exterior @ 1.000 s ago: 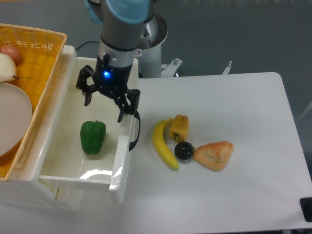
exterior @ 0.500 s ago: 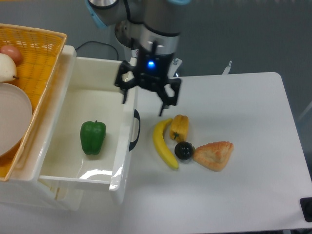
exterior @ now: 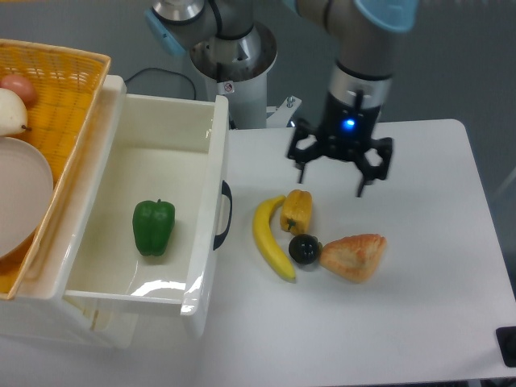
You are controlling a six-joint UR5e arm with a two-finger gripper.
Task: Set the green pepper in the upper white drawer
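The green pepper (exterior: 153, 227) lies on the floor of the upper white drawer (exterior: 97, 201), which is pulled open with its dark handle (exterior: 223, 215) facing the table. My gripper (exterior: 330, 182) is open and empty. It hovers over the white table to the right of the drawer, just above and right of the yellow-orange pepper (exterior: 297, 210), well apart from the green pepper.
A banana (exterior: 271, 239), a dark round fruit (exterior: 305, 249) and a piece of bread (exterior: 353, 256) lie beside the yellow-orange pepper. An orange woven basket (exterior: 64, 89) with a white plate (exterior: 20, 201) and produce sits at the left above the drawer. The robot base (exterior: 234, 56) stands behind.
My open gripper has moved right, from above the drawer over its front wall to above the table near the yellow-orange pepper. The green pepper has stayed in the drawer.
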